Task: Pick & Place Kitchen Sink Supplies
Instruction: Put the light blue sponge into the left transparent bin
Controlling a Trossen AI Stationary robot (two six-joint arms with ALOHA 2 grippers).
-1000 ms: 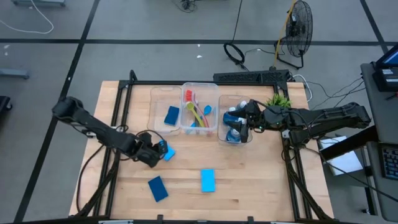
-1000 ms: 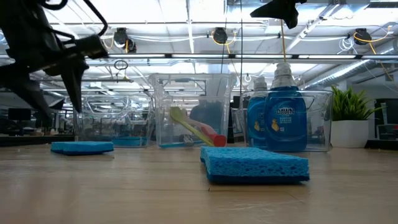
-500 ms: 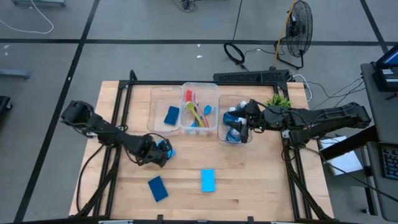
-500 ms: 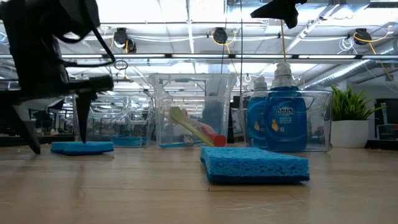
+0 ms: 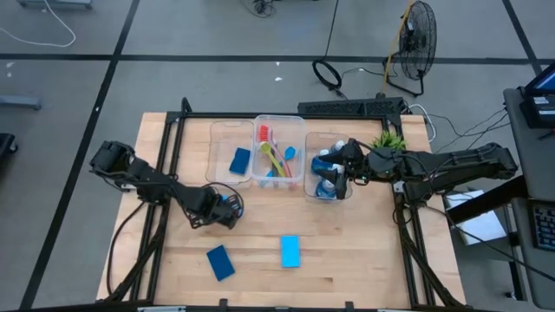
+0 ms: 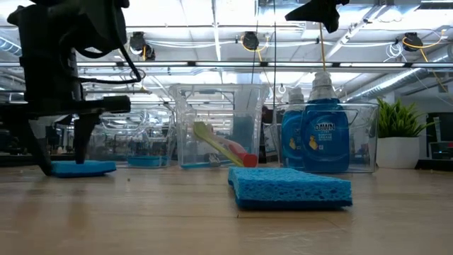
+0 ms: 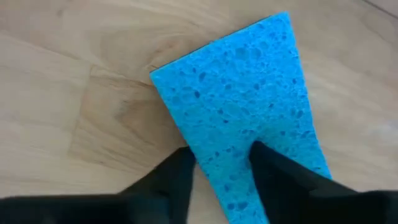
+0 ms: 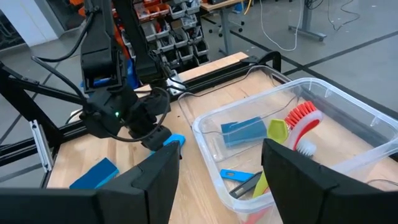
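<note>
Tabletop [image 5: 347, 251]: sponge [image 7: 249, 118] edge between tool fingers [image 7: 280, 180]

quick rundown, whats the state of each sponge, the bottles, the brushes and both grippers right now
left gripper: down at the table, fingers astride a sponge's edge
sponge at left gripper: flat on the table
light blue sponge: loose on the table
dark blue sponge: loose on the table
sponge in left bin: binned
brushes: in middle bin
bottles: upright in right bin
right gripper: open, over the bottle bin

Three bins [image 5: 279, 154] side by side at table's [image 5: 364, 251] back, two sponges [image 5: 290, 251] lying in front
</note>
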